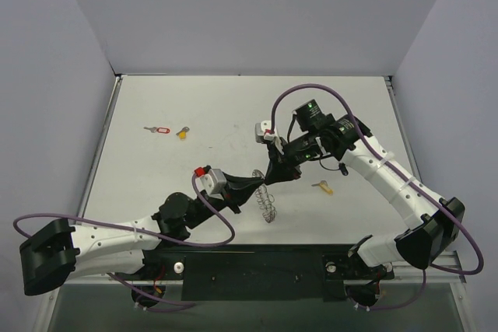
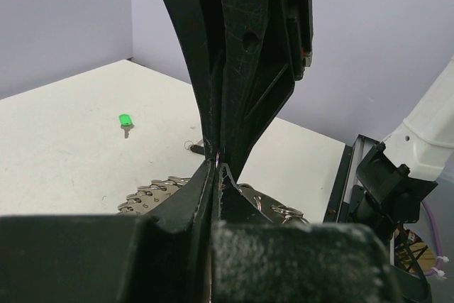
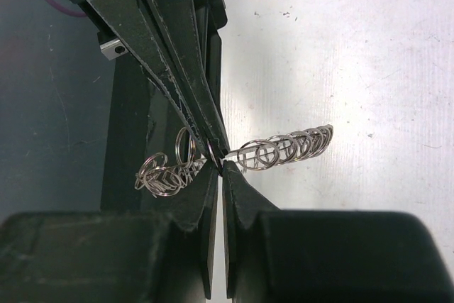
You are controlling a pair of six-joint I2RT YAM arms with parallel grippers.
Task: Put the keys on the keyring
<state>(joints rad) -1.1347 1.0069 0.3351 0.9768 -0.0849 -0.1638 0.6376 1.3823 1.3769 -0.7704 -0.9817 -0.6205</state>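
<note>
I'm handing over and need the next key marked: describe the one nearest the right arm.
On the white table, find the coiled wire ring near its middle. Just right of it, beside the right arm's white forearm, lies a small key with a yellow head. It lies alone; the red-tagged key and the other yellow key sit together far left.

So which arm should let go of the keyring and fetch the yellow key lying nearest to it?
Right, probably. The yellow key lies to the robot's right of the keyring, close to the right gripper. The left gripper is also shut on the keyring and could hold it meanwhile.
</note>
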